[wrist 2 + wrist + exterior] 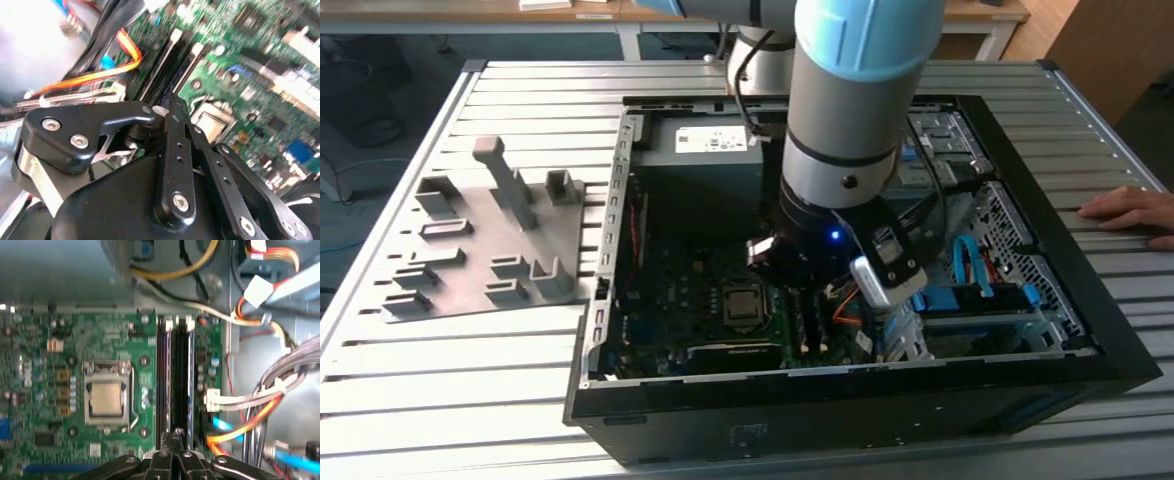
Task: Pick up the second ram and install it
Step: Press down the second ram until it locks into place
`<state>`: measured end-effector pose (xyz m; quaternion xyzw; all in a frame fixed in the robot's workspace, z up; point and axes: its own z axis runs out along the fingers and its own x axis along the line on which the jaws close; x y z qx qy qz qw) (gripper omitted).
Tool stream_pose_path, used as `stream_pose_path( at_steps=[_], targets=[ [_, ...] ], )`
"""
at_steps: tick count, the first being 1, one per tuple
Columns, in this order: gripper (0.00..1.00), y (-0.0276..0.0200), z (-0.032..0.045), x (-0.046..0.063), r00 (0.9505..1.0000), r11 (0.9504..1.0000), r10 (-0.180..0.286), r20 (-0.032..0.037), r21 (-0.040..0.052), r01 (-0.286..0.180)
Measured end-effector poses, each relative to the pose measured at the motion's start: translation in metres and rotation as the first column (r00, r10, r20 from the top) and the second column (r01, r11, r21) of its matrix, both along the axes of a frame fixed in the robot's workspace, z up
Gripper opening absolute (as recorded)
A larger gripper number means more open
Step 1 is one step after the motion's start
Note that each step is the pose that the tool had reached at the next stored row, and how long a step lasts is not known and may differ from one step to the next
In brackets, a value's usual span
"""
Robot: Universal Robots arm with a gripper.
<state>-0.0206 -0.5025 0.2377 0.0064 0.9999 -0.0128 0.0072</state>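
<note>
Green motherboard (75, 390) below me — my pincer (173, 436) pinched closed, empty, over the memory slots (175, 380).

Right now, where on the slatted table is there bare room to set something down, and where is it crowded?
Bare slats lie along the table's near edge below the grey slotted tray, and in the strip between the tray and the open computer case. On the exterior view's right, a person's hand rests on the slats. Inside the case it is crowded: the arm's gripper hangs over the motherboard among cables.
</note>
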Motion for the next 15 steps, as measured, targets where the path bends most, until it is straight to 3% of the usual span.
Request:
stream_pose_path(
  at_steps=[3, 5, 9, 15],
  targets=[
    [0.1, 0.0113, 0.0, 0.0, 1.0, 1.0, 0.0, 0.0, 0.0, 0.0],
    [0.1, 0.0156, 0.0002, 0.0, 1.0, 1.0, 0.0, 0.0, 0.0001, 0.0],
    [0.1, 0.016, 0.009, 0.0, 1.0, 1.0, 0.0, 0.0003, -0.0001, 0.0],
    [0.1, 0.016, 0.0095, 0.0, 1.0, 1.0, 0.0, 0.0003, 0.0, 0.0]
  ],
)
